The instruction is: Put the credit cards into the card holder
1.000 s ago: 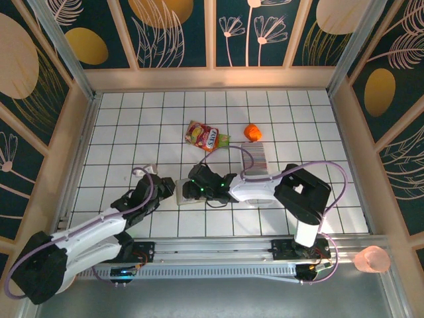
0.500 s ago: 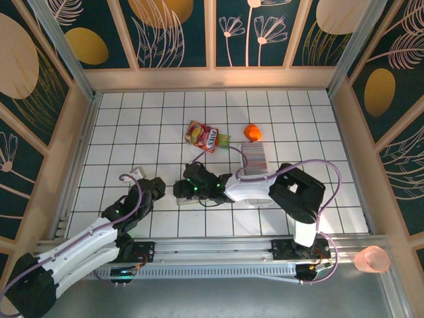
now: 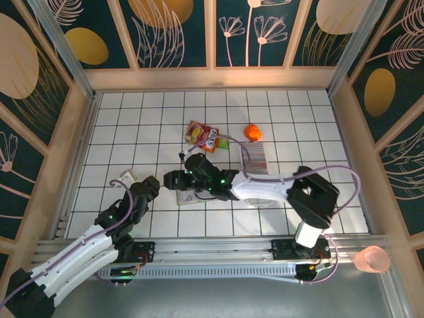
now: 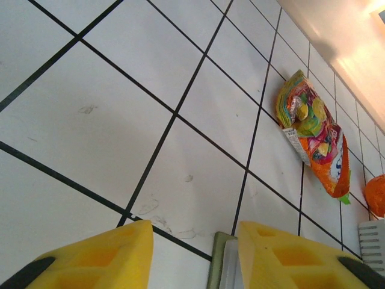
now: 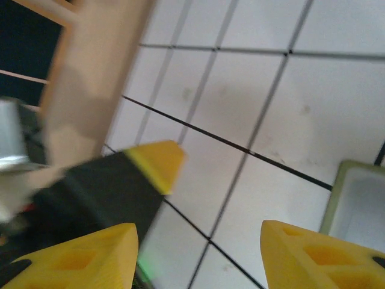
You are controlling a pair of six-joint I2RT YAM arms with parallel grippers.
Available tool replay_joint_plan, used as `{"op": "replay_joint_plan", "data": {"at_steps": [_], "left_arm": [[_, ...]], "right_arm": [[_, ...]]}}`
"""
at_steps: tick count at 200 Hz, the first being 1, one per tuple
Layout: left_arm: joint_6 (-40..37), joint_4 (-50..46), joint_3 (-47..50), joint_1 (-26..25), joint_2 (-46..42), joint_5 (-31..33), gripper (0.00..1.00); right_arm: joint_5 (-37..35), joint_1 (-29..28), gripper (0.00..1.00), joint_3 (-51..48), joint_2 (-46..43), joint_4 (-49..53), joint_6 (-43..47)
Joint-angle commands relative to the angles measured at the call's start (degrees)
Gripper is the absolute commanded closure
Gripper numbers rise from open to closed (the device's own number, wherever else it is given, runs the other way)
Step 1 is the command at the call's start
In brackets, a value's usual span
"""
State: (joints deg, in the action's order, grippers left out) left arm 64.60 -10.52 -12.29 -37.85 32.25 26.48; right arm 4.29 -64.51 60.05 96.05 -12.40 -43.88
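Observation:
The olive-green card holder (image 3: 187, 199) lies flat on the tiles at mid-table. Its green edge and pale inside (image 4: 220, 265) show just inside my left gripper's right finger. My left gripper (image 3: 151, 191) (image 4: 192, 226) stands open just left of the holder, with bare tile in the gap. My right gripper (image 3: 171, 179) (image 5: 198, 226) reaches in from the right above the holder's far left corner, open and empty. The holder's corner (image 5: 355, 201) shows at the right of the right wrist view. The credit cards (image 3: 254, 154) stand packed as a striped block behind, to the right.
A colourful snack packet (image 3: 204, 136) (image 4: 313, 135) and an orange ball (image 3: 252, 132) (image 4: 376, 195) lie behind the holder. The left gripper's blurred fingertip (image 5: 157, 164) shows close ahead of the right gripper. Wooden walls (image 3: 79, 132) fence the tiled floor.
My left gripper has opened and drawn back to the left, away from the holder. The right gripper has slid left across the holder and opened slightly.

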Motion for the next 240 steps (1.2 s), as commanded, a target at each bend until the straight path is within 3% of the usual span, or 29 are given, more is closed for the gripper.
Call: {"op": "replay_joint_plan", "data": {"at_steps": [1,19,42,60,81,112,150,170,197,240], "left_arm": [[-0.1,1.1,0.4,-0.1,0.0,0.2,0.57],[-0.3,2.6,0.3,-0.1,1.2,-0.9,0.56],[-1.3,4.1,-0.2,-0.1,3.2,-2.8,0.53],[-3.9,7.3,-0.4,-0.1,5.5,-6.2,0.46],[-6.6,10.5,-1.5,-0.1,10.1,-11.0,0.46],[-10.2,15.1,-3.3,0.0,19.2,-16.1,0.47],[-11.9,22.2,-4.1,1.5,26.9,-23.3,0.45],[-12.9,24.4,-4.1,2.7,28.8,-26.4,0.43],[-13.7,25.9,-3.7,3.1,30.3,-28.6,0.42],[-14.9,26.0,-3.1,3.1,29.9,-29.2,0.41]], "right_arm": [[-9.9,0.4,0.44,-1.3,-9.3,5.0,7.5],[-15.9,2.5,0.44,-5.3,-14.4,9.3,6.5],[-13.8,6.8,0.5,-9.3,-17.0,15.4,3.3],[-16.7,6.9,0.53,-10.6,-19.3,19.1,6.9],[-22.0,7.2,0.51,-11.4,-25.1,19.5,21.8],[-23.1,8.0,0.42,-13.2,-36.0,20.7,57.4],[-14.2,11.0,0.27,-18.0,-48.2,37.1,94.7],[-14.1,16.8,0.21,-20.4,-50.4,42.3,104.0],[-11.4,26.4,0.16,-23.9,-49.8,42.0,112.9],[-11.3,30.1,0.14,-29.2,-42.5,31.5,119.3]]}}
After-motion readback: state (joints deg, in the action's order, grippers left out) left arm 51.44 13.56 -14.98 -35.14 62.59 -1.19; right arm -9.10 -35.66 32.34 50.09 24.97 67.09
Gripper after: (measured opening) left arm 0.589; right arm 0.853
